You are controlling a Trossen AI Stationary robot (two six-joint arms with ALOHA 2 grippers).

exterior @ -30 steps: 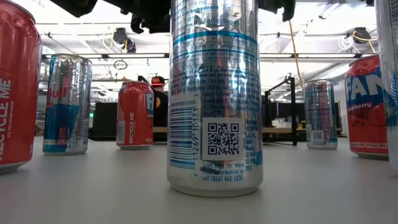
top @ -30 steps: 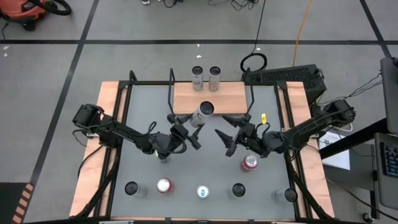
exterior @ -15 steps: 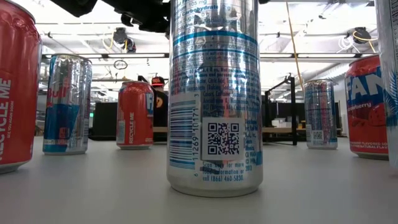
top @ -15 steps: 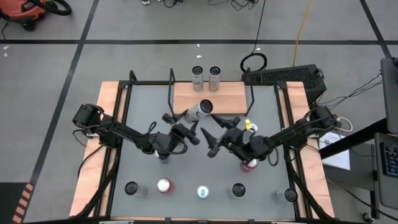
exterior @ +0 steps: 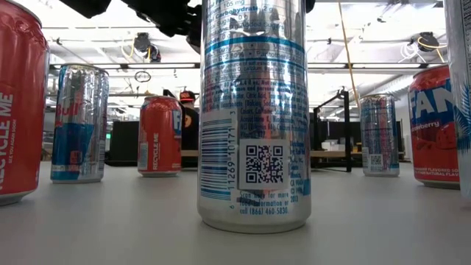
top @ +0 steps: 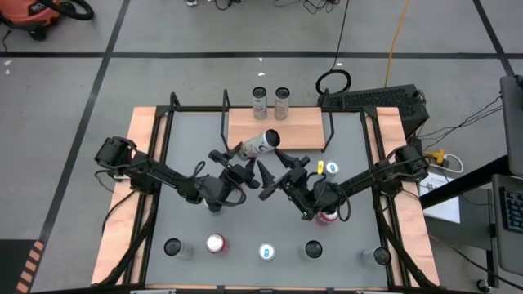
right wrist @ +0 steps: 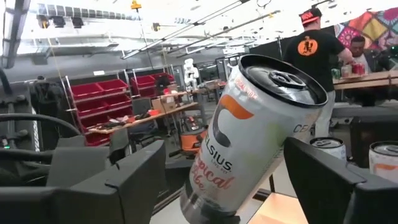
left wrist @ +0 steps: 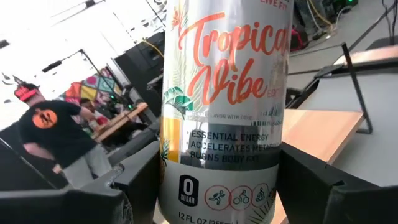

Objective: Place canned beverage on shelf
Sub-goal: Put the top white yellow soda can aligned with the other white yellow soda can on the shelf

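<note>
Seen from above, a white can [top: 262,144] is held tilted in the left end effector [top: 243,162] over the desk [top: 188,163], at the near edge of the shelf [top: 302,128]. The right end effector [top: 275,171] is spread wide on either side of it, not touching. Two cans [top: 270,102] stand on the shelf. Both wrist views give the label, the left one also the fingers [left wrist: 134,180] clamped on the can; the low view is filled by a silver can [exterior: 252,110].
</note>
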